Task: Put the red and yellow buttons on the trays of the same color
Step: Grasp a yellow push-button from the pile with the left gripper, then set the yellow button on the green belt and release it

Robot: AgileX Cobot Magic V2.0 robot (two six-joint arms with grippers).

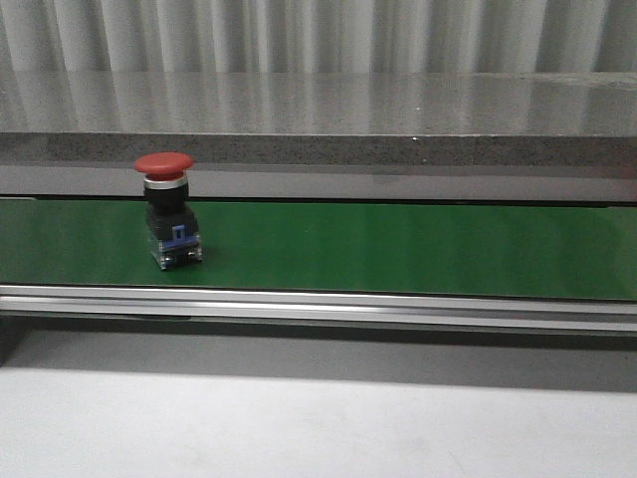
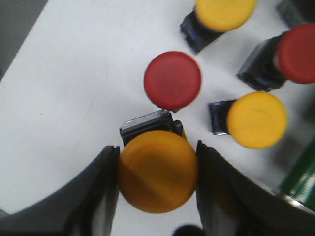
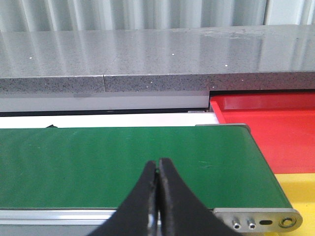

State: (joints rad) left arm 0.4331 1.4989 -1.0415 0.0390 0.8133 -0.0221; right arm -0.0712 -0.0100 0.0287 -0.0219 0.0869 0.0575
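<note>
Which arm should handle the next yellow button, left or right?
Left. Its gripper already straddles a yellow button, fingers on either side, among the loose buttons on the white table. The right gripper is shut and hangs over the green belt near the trays.

red-capped button (image 1: 165, 164), black body, blue clip | conveyor belt (image 1: 398, 249) green | red tray (image 3: 275, 128) | yellow tray (image 3: 300, 189) | yellow-capped button (image 2: 157, 169) | table (image 2: 74, 98) white | left gripper fingers (image 2: 96, 196) black

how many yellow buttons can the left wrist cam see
3: one yellow button between the left gripper's fingers, one beside it, one cut off at the frame edge. Others may be out of frame.
</note>
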